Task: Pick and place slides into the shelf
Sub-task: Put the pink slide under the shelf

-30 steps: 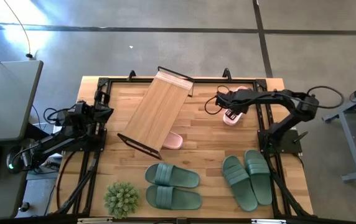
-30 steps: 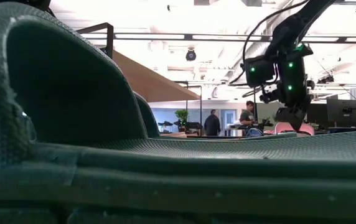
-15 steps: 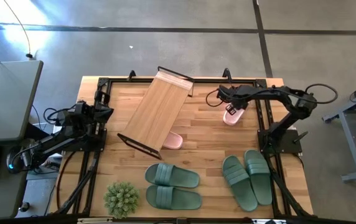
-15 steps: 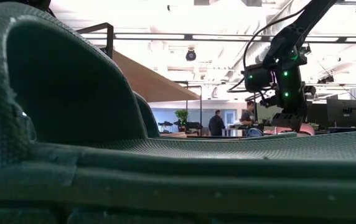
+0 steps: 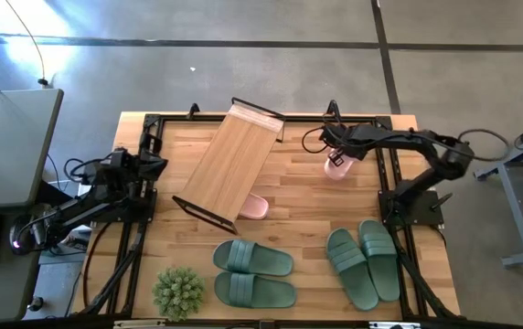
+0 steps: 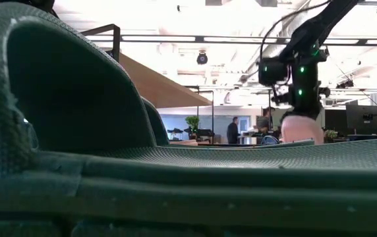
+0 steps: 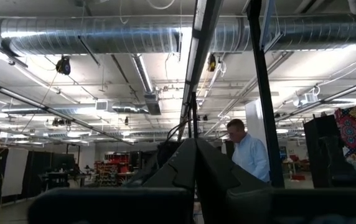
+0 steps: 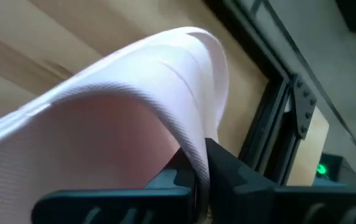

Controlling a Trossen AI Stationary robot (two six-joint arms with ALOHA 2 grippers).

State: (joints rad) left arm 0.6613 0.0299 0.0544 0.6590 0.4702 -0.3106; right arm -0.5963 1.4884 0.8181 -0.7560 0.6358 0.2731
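Where the wooden tabletop (image 5: pixel 298 196) meets its near edge, two sage-green pairs of slides lie flat: one pair (image 5: pixel 253 274) side by side just beside a spiky green plant ball (image 5: pixel 178 291), the other pair (image 5: pixel 364 261) toward the right, close to the right arm's base. In the low view a green slide (image 6: pixel 76 125) sits so close to the lens that it fills most of the picture.

Further back, the shelf (image 5: pixel 231 165), a bamboo board on a thin black frame, stands at an angle across the table's middle. One pink slide (image 5: pixel 253 207) pokes out from under its near corner.

At the far right of the table, the right gripper (image 5: pixel 337 153) has its fingers closed on the strap of the other pink-and-white slide (image 5: pixel 336 167). In the low view that slide (image 6: pixel 302 129) hangs below the gripper and appears to be lifted off the wood, though the green slide hides its underside.

The left arm waits folded at the table's left edge, its gripper (image 5: pixel 154 164) there too; that claw is shut.

Beyond the table is grey concrete floor (image 5: pixel 271 73) and a grey desk (image 5: pixel 5 146) at the left. The low and left wrist views show a large workshop hall with ceiling ducts (image 7: pixel 103 34), strip lights, and a person (image 7: pixel 248 154) standing.
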